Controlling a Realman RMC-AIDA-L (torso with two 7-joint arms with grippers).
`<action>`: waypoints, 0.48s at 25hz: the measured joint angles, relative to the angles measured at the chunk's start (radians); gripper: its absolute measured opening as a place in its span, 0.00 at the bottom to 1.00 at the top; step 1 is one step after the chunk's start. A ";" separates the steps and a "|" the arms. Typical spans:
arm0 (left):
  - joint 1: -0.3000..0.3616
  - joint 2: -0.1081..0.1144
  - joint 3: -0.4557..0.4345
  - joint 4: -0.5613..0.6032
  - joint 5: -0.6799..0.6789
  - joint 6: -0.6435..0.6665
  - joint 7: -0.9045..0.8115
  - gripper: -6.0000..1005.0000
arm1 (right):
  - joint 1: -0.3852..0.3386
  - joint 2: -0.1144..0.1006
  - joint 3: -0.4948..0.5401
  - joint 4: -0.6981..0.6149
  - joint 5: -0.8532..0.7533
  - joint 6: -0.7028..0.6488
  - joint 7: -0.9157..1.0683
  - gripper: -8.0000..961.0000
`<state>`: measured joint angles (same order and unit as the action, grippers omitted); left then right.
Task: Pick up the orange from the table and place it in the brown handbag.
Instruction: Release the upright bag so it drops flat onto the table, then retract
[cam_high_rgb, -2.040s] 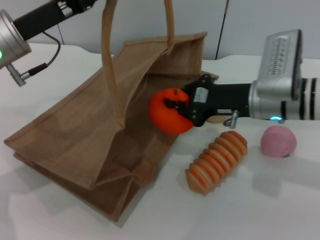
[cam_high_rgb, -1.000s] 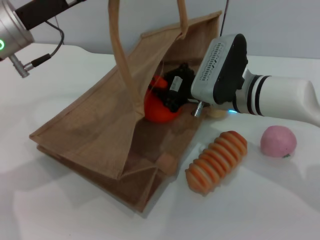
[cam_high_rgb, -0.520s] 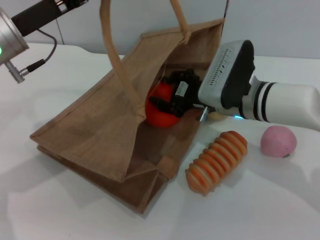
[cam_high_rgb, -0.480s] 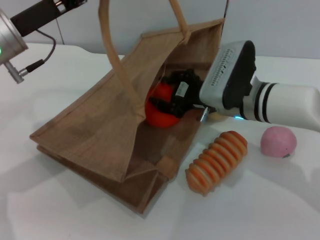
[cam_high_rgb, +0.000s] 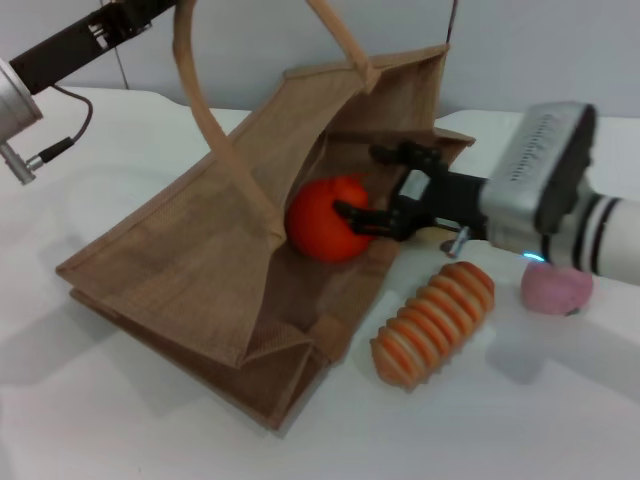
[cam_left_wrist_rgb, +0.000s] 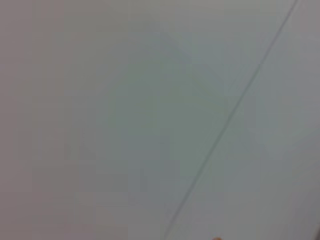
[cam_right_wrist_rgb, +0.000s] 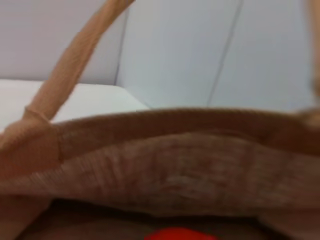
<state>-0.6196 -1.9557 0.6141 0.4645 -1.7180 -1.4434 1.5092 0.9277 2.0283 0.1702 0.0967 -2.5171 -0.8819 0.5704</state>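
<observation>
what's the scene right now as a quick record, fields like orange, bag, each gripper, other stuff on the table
orange: the orange lies inside the mouth of the brown handbag, free of the fingers
bag: on its side on the table, mouth held open, one handle lifted up at the left
right gripper: right gripper open at the bag mouth, beside the orange
left gripper: out of view; left arm reaches toward the raised handle
other items: ribbed striped item and pink fruit on the table, outside the bag
</observation>
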 joint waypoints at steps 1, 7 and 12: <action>0.000 0.000 0.000 -0.004 0.000 0.008 0.005 0.12 | -0.015 -0.001 0.011 -0.017 0.000 -0.024 0.008 0.88; 0.002 -0.001 0.000 -0.030 0.005 0.079 0.055 0.12 | -0.089 -0.002 0.052 -0.140 0.000 -0.178 0.085 0.93; -0.004 -0.002 0.007 -0.077 0.008 0.171 0.114 0.12 | -0.148 -0.002 0.147 -0.205 0.000 -0.230 0.110 0.93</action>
<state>-0.6236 -1.9581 0.6207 0.3878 -1.7100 -1.2726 1.6234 0.7798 2.0263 0.3177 -0.1079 -2.5167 -1.1120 0.6802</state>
